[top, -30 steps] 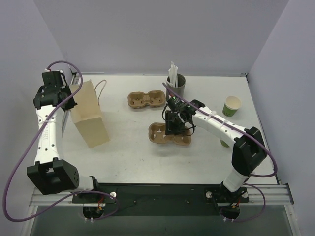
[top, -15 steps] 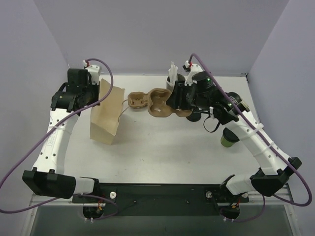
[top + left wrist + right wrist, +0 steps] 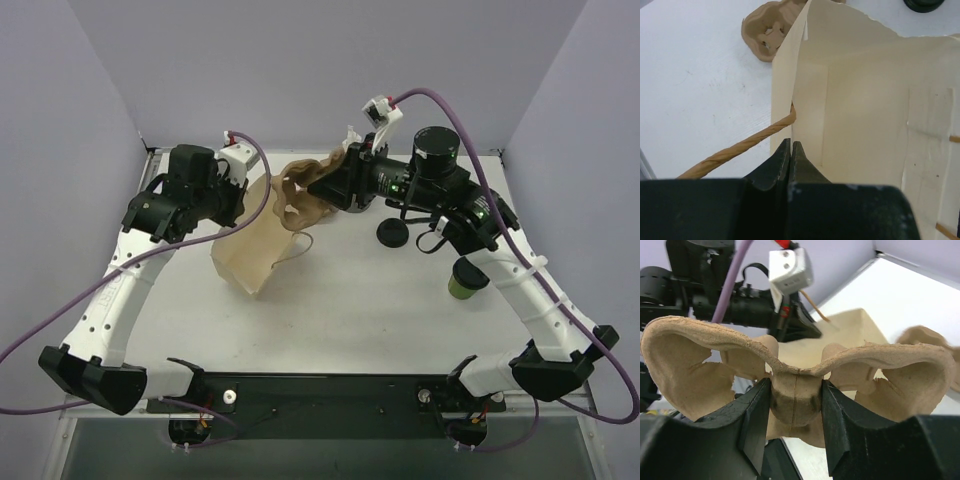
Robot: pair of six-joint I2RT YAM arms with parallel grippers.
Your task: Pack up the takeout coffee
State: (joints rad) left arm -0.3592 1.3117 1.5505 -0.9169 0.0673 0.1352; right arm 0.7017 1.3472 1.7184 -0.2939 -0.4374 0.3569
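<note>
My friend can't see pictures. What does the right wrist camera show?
The right gripper clamps the middle of a brown cardboard cup carrier, both its cup holes empty. Behind it, the left gripper holds an open tan paper bag.

Both arms raised; left pincer point(image 3: 791, 148) clamped, right pincer point(image 3: 796, 392) gripping.

The bag point(image 3: 245, 255) mouth gapes, roomy inside; the carrier point(image 3: 305, 200) hangs at its rim, partly barring it; the right arm point(image 3: 520, 290) crowds cup point(image 3: 462, 282) and lid point(image 3: 392, 236); open table point(image 3: 350, 325) lies in front.
</note>
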